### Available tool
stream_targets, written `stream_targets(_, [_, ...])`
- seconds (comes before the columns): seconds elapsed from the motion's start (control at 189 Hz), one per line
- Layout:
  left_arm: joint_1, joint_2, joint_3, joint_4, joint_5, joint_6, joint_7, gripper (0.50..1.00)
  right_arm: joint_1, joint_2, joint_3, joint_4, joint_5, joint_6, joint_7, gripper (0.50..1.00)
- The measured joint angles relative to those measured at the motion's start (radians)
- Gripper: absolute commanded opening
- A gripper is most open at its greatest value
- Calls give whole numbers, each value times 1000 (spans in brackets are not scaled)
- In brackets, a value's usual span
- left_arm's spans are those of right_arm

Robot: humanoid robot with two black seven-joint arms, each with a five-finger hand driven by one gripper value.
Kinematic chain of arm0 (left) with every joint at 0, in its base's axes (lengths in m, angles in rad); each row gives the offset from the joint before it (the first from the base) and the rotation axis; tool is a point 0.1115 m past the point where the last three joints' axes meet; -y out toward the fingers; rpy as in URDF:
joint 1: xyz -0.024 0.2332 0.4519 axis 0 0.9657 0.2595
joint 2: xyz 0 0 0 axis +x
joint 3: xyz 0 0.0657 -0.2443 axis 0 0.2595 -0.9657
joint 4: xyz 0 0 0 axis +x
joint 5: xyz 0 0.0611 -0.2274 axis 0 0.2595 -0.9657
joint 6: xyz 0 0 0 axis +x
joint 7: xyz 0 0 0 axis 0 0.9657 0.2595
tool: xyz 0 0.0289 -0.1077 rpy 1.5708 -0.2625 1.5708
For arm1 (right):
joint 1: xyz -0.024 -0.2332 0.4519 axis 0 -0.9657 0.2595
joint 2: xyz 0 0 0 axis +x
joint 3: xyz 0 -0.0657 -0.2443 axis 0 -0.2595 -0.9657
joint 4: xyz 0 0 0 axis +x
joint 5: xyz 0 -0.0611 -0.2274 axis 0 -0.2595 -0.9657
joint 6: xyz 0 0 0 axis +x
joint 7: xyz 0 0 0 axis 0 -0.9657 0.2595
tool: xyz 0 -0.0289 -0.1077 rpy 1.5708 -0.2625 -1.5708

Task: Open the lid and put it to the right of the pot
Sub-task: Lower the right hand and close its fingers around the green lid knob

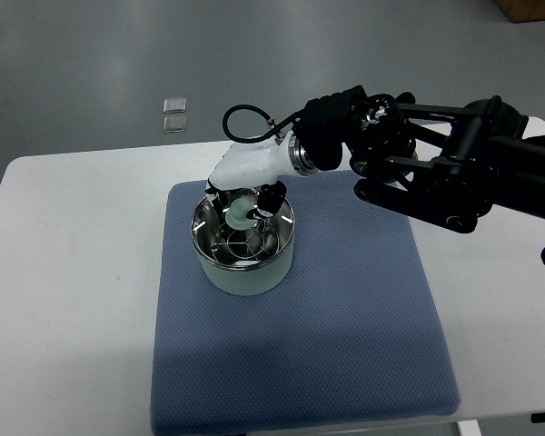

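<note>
While the lid (245, 238) sits on top of the pot (244, 254), its glass face reflects light and its pale round knob (240, 216) stands up near the centre, slightly toward the far rim. The pot is a short, pale green cylinder with a shiny metal rim, and it stands on the left far part of a blue-grey mat (300, 309). Coming down onto the knob from above is the right hand (245, 202), white at the palm with dark fingers (271, 198) that reach down on either side of the knob; they appear closed around it, though the exact contact is partly hidden by the hand itself. The lid looks level and seated on the rim, not lifted clear of it. Behind the hand, a silver wrist ring joins the white shell to the black arm (436, 173), which stretches away to the picture's right edge, with a black cable (245, 123) looping above the wrist. To the right of the pot the mat is a broad open stretch of cloth. The mat lies on a white table (73, 272) with rounded far corners. Beyond the table's far edge, on the grey floor, lie two small pale square objects (174, 114), one just behind the other.
</note>
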Motion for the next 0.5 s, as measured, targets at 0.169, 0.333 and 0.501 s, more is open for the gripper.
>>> stream_targets(0.169, [0, 0, 0, 0, 0, 0, 0, 1000, 0, 1, -5, -6, -5, 0, -1, 660])
stream_targets(0.333, [0, 0, 0, 0, 0, 0, 0, 1000, 0, 1, -10, -10, -8, 0, -5, 660])
stream_targets(0.501, [0, 0, 0, 0, 0, 0, 0, 1000, -1, 2, -12, -10, -11, 0, -6, 660])
